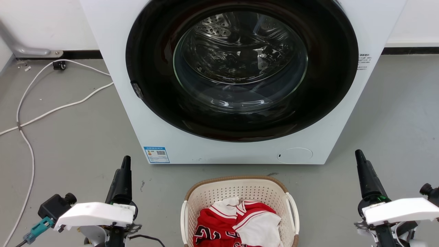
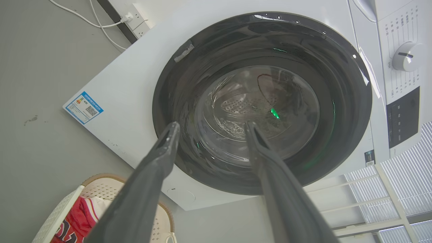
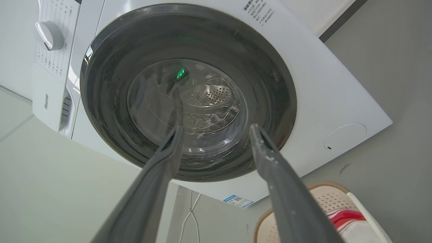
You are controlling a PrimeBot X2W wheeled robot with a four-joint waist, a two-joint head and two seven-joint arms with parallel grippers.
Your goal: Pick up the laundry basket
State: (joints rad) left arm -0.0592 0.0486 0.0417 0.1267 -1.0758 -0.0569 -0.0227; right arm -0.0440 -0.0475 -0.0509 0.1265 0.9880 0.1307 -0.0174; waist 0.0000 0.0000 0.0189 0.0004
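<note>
Washer (image 1: pixel 240 82) first since it eats most of the head view: white front-loader, dark round door shut, drum looks empty through the glass. Just in front of it on the grey floor sits the laundry basket (image 1: pixel 236 193), bottom centre, dead between my two arms, so neither side is really nearer. It's cream perforated plastic with a brown woven-look rim and rounded corners. The near end runs off the frame, so I can't call its long axis. Red and white jersey (image 1: pixel 223 226) is heaped inside. White loop handles: left handle (image 1: pixel 184 219) faces my left gripper (image 2: pixel 212 125), right handle (image 1: pixel 293 212) faces my right gripper (image 3: pixel 216 128). Both grippers are spread with nothing between the fingers, aimed at the washer door, and the basket lies inward and below each. My guess: both swing inward, one per handle
</note>
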